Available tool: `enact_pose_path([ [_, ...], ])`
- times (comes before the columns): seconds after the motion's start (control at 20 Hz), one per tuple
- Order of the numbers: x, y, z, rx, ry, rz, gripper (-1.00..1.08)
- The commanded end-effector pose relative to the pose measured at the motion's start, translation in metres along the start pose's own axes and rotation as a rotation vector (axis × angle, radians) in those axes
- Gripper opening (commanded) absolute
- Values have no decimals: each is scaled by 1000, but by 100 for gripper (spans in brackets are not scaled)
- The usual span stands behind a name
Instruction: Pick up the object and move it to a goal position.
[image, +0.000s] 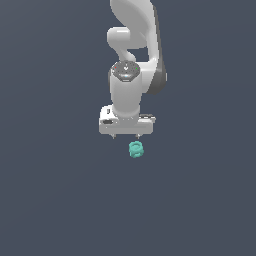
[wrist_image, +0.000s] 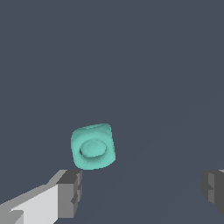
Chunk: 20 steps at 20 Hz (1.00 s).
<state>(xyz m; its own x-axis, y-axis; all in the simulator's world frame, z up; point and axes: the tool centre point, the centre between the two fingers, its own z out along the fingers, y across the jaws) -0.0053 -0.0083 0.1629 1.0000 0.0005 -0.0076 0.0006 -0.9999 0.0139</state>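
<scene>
Exterior view: a glossy white robot arm hangs over a flat, dark grey bench (image: 55, 200). Its end effector (image: 126, 135) sits just above a small teal, knobbly object (image: 136, 149).

Wrist view: the object (wrist_image: 92, 146) looks like a rounded cube with a dimpled face. The grey fingertips (wrist_image: 70, 192) are spread wide, holding nothing; the object lies just beyond one fingertip.

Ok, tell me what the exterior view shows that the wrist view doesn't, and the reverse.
Only the exterior view shows the white Panda arm rising above the gripper, with the teal-green object just below it. Only the wrist view shows the object's round central dimple and the dark finger pads wide apart, the object lying outside the gap between the jaws. Both show the object ungrasped on the plain dark grey floor.
</scene>
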Motion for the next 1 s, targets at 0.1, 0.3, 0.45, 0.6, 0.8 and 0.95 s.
enact_pose_path([
  [0.1, 1, 0, 0, -1, 1, -1, 100],
  [0.3, 6, -2, -3, -7, 6, -9, 100],
  [0.45, 7, -3, -3, -10, 9, -13, 100],
  [0.6, 7, -2, -4, -9, 8, -12, 100],
  [0.8, 6, -5, 1, -9, 8, -21, 100],
  [0.95, 4, -11, 9, -6, 8, -41, 100],
])
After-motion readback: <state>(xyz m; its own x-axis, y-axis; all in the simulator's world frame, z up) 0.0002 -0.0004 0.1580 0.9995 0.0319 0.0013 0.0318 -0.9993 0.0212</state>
